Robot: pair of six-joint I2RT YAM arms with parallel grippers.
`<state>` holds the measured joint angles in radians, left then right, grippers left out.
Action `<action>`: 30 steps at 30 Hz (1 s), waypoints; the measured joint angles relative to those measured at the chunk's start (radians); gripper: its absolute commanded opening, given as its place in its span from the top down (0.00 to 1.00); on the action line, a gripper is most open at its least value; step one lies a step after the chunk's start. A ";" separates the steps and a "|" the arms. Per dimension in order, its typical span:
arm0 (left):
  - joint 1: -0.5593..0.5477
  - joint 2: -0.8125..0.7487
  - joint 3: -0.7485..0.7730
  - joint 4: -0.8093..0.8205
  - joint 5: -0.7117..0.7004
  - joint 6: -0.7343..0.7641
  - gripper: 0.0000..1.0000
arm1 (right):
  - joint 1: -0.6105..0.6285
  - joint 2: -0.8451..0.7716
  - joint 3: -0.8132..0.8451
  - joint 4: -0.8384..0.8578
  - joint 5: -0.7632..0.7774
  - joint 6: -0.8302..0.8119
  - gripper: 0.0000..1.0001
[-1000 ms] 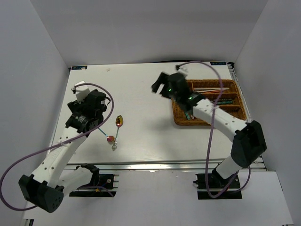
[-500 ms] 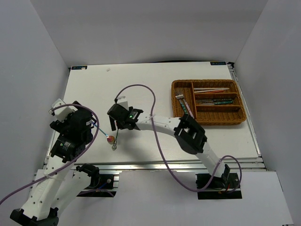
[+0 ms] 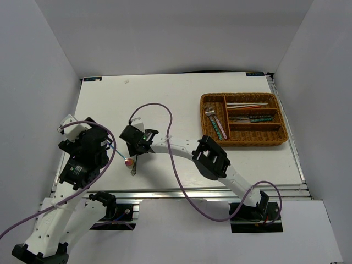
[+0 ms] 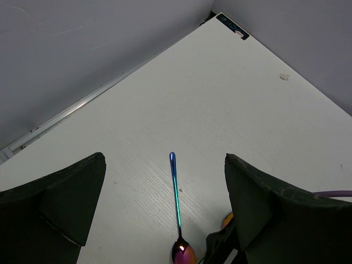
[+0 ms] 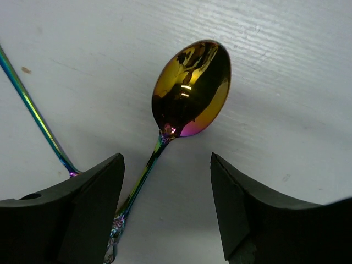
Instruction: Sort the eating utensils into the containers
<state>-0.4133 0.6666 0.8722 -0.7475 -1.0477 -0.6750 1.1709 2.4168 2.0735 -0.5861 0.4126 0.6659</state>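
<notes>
The right gripper hangs with fingers spread, the gold spoon lying between them by its neck, bowl just ahead of the tips. I'd sink straight and pinch that thin neck squarely; a second spoon lies close beside one finger

- The gold spoon runs handle-first toward the near side between the fingers of the right gripper. The bottom edge of the right wrist view cuts off the end of the handle.
- From above, that gripper covers the spoon's bowl, and most of the handle shows.
- The near part of the thin-handled spoon bowl is cut off by the bottom edge of the left wrist view. In the right wrist view its bowl is hidden behind a finger.
- The cutlery in the wicker tray is small, but a fork can be made out at the left.
</notes>
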 measured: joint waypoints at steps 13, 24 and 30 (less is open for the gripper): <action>0.000 -0.012 0.000 0.015 0.013 0.013 0.02 | -0.003 -0.014 -0.074 0.025 0.027 -0.002 0.60; 0.000 -0.033 0.000 0.016 0.017 0.013 0.02 | -0.063 -0.173 -0.332 0.048 0.022 -0.206 0.78; 0.000 -0.033 -0.002 0.016 0.017 0.013 0.02 | -0.111 -0.219 -0.410 0.105 -0.099 -0.354 0.81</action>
<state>-0.4137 0.6334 0.8707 -0.7319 -1.0306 -0.6617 1.0599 2.1975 1.6638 -0.4816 0.3138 0.3115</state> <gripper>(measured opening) 0.979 0.190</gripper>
